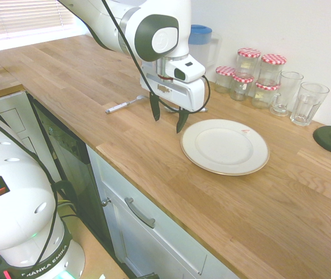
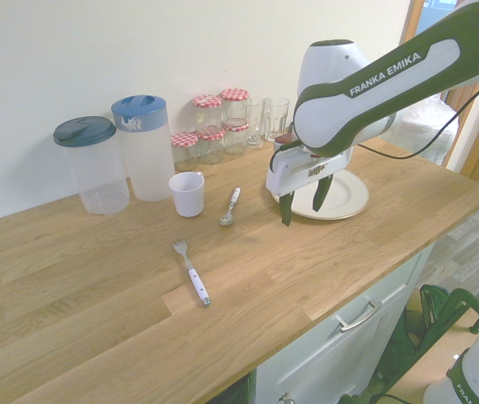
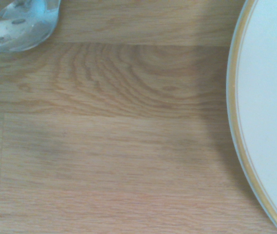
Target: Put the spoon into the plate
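1. Two dark fingers of the gripper hung spread and empty above the countertop, just beside the plate.
2. The spoon lay near the plate; the first exterior view mostly hid it, and the wrist view showed only its bowl.

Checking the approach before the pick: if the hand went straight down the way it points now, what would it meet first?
Most likely bare wooden countertop. The open hand hangs over the gap between the spoon and the plate; the wrist view shows wood between them.

Spoon on counter, plate empty
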You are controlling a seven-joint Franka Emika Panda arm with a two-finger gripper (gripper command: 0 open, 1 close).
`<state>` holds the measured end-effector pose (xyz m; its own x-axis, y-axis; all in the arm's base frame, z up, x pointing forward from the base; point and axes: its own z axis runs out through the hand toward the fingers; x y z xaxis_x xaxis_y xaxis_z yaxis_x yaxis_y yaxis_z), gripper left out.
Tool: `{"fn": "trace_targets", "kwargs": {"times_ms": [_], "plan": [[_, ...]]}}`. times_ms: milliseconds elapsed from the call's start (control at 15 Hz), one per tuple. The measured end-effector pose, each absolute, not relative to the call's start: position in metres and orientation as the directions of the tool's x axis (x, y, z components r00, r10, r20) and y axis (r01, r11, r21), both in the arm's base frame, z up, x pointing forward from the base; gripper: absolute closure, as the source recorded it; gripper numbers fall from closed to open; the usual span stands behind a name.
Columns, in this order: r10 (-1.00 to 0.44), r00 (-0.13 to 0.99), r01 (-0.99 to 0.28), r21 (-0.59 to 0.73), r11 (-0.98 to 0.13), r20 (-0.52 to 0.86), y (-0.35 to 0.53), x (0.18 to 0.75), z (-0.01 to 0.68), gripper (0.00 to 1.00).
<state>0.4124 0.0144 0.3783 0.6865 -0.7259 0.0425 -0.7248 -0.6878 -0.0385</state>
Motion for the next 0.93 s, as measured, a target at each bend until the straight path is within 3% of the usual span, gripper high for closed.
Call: {"fn": "trace_targets", "kwargs": {"times_ms": [267,733,933], "plan": [[-0.763,0.642,-0.763,-0.029,-0.645,0.080,0.014,0.429,0.386,0.00],[-0.910,0.406,-0.911,-0.032,-0.410,0.088,0.054,0.544,0.394,0.00],[-0.931,0.358,-0.931,-0.041,-0.362,0.073,0.056,0.578,0.383,0.00]]}}
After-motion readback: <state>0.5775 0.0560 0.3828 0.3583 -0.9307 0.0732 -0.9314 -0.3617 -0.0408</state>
